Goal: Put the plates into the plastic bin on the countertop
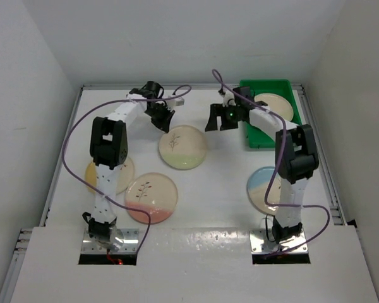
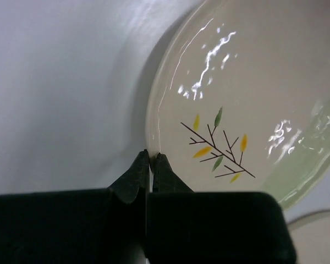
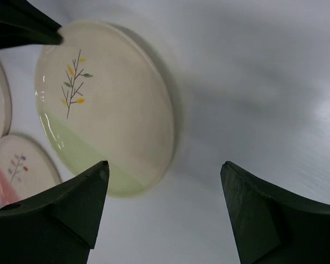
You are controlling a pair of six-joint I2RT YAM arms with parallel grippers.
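My left gripper [image 2: 152, 158]: pressed together, tips at green plate [image 2: 247, 82] rim. My right gripper [image 3: 164, 204]: spread wide above worktop [image 3: 253, 82], beside bin [image 1: 256, 141].

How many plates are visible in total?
5: a cream plate in the green bin, a green plate mid-table, a pink plate nearer the robot, a yellow plate partly under the left arm, a blue plate partly under the right arm. More may be hidden.
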